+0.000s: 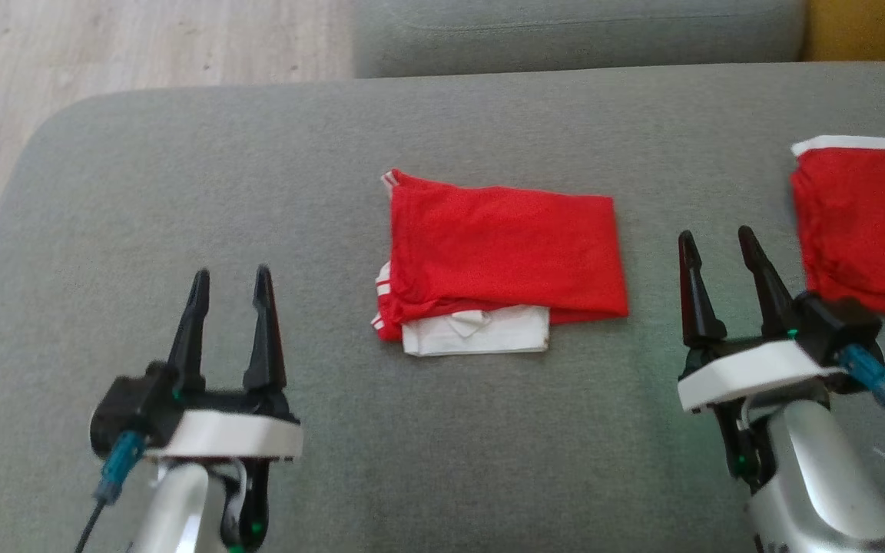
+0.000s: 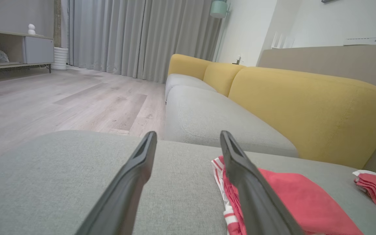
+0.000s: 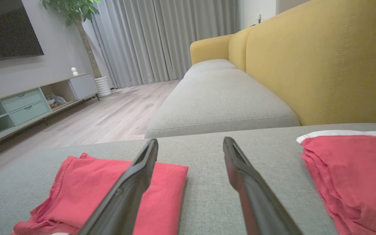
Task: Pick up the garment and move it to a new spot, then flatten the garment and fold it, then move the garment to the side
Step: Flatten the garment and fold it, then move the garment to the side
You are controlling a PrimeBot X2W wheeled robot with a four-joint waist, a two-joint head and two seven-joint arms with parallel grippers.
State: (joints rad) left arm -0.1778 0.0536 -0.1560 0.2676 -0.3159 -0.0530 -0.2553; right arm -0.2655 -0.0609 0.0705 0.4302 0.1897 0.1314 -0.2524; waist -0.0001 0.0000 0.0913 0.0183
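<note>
**Head view:** A broad grey woven-fabric sofa seat (image 1: 181,192) spreads across the frame. Pale wood-plank floor (image 1: 66,46) shows beyond its rounded left corner, and a second grey seat cushion (image 1: 565,31) lies behind it. The red cloth garment (image 1: 504,246), folded into a rough rectangle, lies flat at the middle of the seat. A white layer and red-and-white striped trim peek out along its near and left edges. A second folded red garment with a white band (image 1: 865,223) lies at the right edge, well apart from the first. The left gripper (image 1: 231,271) and right gripper (image 1: 717,233) hover on either side of the middle garment. Each has its two dark fingers spread apart with nothing between them.

**Left wrist view:** Grey floor-length curtains (image 2: 135,36), a low sideboard (image 2: 15,49) and mustard-yellow upholstered backrests (image 2: 305,107) frame the room. The garment lies just right of the open fingers, its striped edge showing behind the right-hand finger.

**Right wrist view:** A dark wall-mounted screen (image 3: 5,29) and a leafy potted tree (image 3: 73,9) stand beyond the floor. The garment lies at the lower left, partly behind one finger. The second garment lies at the right, with bare grey fabric between the two.
</note>
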